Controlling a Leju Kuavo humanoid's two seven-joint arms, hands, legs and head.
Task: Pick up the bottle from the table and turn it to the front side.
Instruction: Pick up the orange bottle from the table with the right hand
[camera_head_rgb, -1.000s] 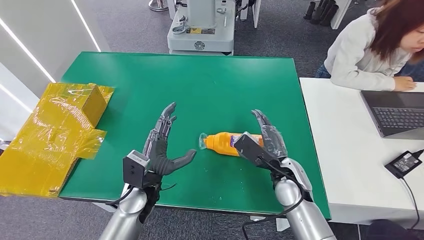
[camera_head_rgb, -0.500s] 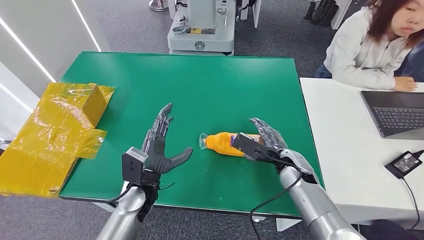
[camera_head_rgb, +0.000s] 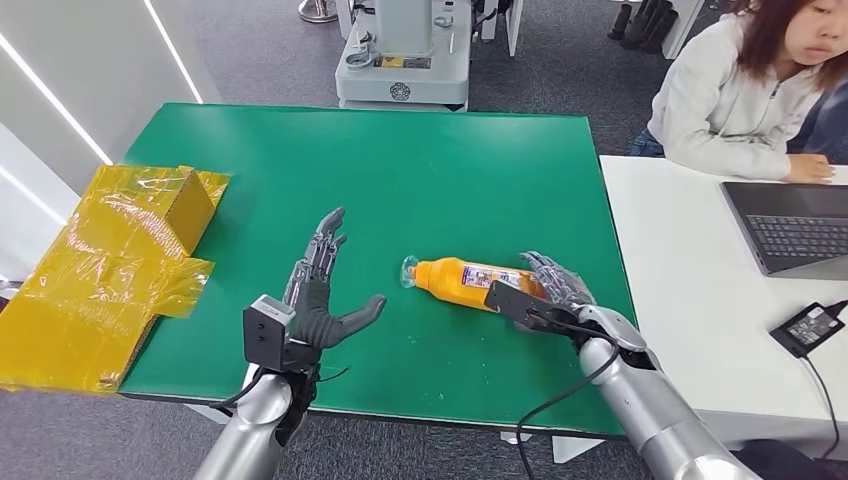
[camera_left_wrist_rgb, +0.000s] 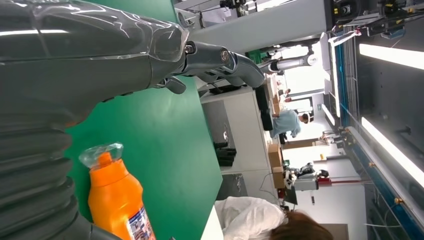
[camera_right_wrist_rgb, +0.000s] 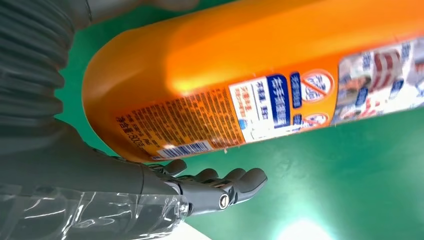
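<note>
green table (camera_head_rgb: 300, 150) holds the orange bottle (camera_head_rgb: 455, 277) lying flat, cap at 9 o'clock, base against the right hand (camera_head_rgb: 552, 285), fingers loosely around it, while the left hand (camera_head_rgb: 322, 295) waits wide apart.

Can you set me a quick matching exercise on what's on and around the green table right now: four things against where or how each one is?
Things:
1. bottle
2. left hand
3. yellow wrapped box
4. laptop

Places or states:
A. overhanging the green table's left edge
B. on the white table, in front of the seated person
C. lying on its side, cap toward the left hand, base at the right hand
D. open, fingers spread, holding nothing, apart from the bottle

Pairs: 1-C, 2-D, 3-A, 4-B
</note>
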